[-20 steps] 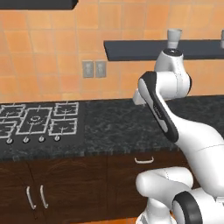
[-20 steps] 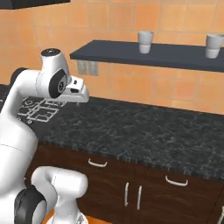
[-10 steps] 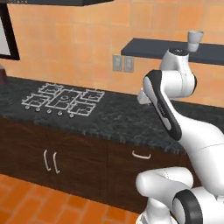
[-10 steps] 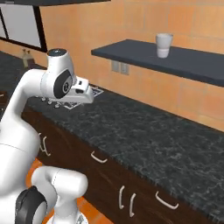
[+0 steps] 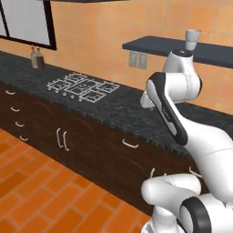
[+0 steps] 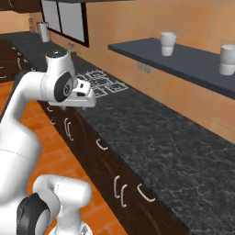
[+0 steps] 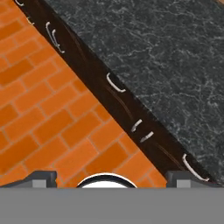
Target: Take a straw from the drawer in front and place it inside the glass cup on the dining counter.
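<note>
Progress: nothing done; drawer (image 5: pixel 129 144) shut, everything left to do.
Gripper: gripper (image 7: pixel 105 176) spread wide, empty, hanging above the drawer fronts.
Straw: not to be seen; presumably inside the drawer.
Bench: bench (image 6: pixel 151 137) black speckled stone, flat.
Fronts: dark-brown wood, curved silver handles.
Floor: floor (image 7: pixel 39 105) orange brick.

No readable text, labels, brands, numbers or signs anywhere: nothing on the two bottles (image 5: pixel 36 58) left of the stove (image 5: pixel 83 85), nothing on the cups (image 6: pixel 168 43) on the shelf (image 6: pixel 183 62) above the black worktop (image 6: pixel 156 142).
</note>
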